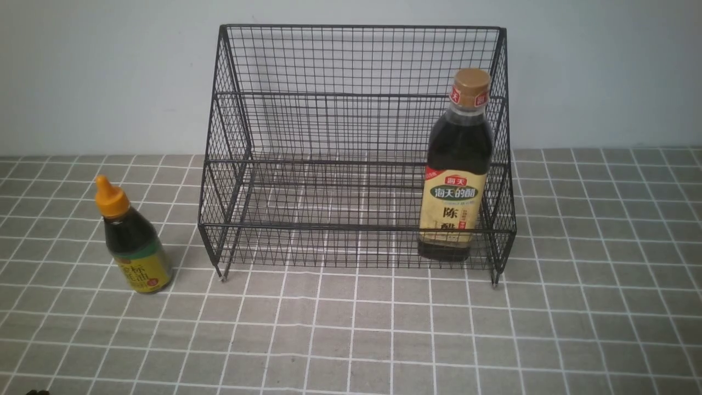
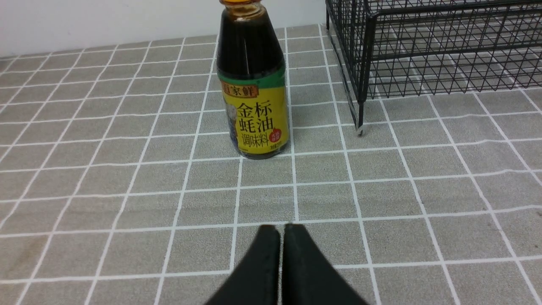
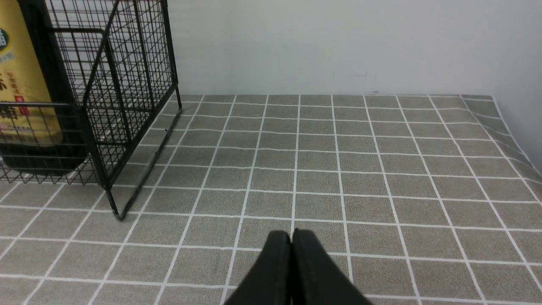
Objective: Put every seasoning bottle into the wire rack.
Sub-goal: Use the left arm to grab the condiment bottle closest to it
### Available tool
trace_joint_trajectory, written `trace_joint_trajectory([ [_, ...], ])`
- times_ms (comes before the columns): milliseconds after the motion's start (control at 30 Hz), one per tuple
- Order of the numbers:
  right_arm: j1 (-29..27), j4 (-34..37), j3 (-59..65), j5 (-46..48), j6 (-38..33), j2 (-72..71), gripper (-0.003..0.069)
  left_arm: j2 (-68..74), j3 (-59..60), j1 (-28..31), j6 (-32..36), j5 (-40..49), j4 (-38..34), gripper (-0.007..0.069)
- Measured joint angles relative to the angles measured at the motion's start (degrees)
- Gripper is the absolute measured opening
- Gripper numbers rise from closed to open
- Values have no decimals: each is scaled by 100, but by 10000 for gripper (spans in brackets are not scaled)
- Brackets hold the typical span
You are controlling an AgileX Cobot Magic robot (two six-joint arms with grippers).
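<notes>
Wire of black metal, woven into a fine square mesh and edged with thicker rods, forms the large rack with sloped sides on the table covered in grey cloth with a white grid. The cloth has a matt, faintly mottled surface, with slight waviness in its lines. Behind it rises a smooth, pale wall. The tall bottle of dark liquid with a tan cap and beige label has glossy, sloping shoulders and a long body. It stands inside the rack, near the robot's right end, behind the low front mesh. Its long axis is near upright, leaning slightly in the front view, cap up, with the printed label facing the robot. The short bottle of dark liquid with a pointed orange cap and yellow-green label is rounder, tapering to its nozzle. It stands upright on the cloth outside the rack, beside the robot's left end and apart from it, nozzle up, label towards the robot. Counted, there are two bottles, one inside and one outside, and one rack. The black left gripper and black right gripper are both closed, fingertips together, holding nothing.
</notes>
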Motion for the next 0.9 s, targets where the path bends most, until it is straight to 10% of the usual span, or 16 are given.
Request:
trace_joint_trajectory([
  [900,0,0,0,0,36,0,-12,0,7,0,-225,-975,-800,-7],
])
